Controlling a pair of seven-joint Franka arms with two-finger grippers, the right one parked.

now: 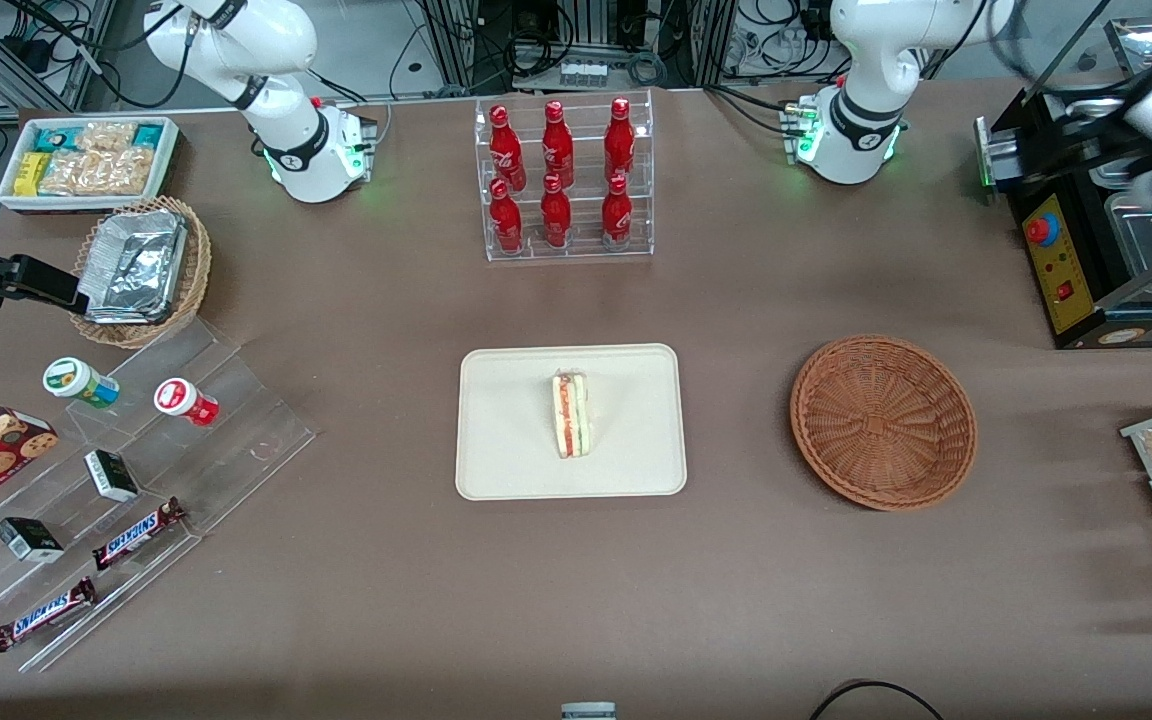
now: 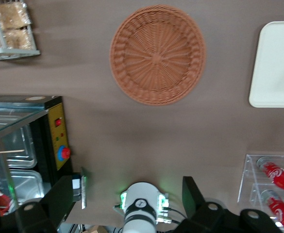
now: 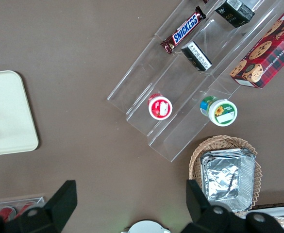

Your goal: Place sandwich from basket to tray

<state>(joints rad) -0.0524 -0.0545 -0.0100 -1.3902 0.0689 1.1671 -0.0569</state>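
In the front view you see the sandwich point(image 1: 571, 415) resting on edge near the middle of the tray point(image 1: 506, 455), its red and green filling facing up. The basket point(image 1: 883, 421) sits beside the tray on the brown tabletop point(image 1: 736, 580), toward the working arm's end, apart from it. A clear rack of red bottles point(image 1: 561, 180) stands farther from the camera than the tray.

From the left wrist you look down from high above on the basket point(image 2: 157, 54), a corner of the tray point(image 2: 277, 68) and a black machine with a red button point(image 2: 59, 141). The end effector point(image 2: 127, 201) hangs well above the tabletop, its dark fingers point(image 2: 59, 199) spread wide, gripping nothing.

The right wrist shows you a tray corner point(image 3: 8, 114) and a stepped clear stand of snacks point(image 3: 190, 87).
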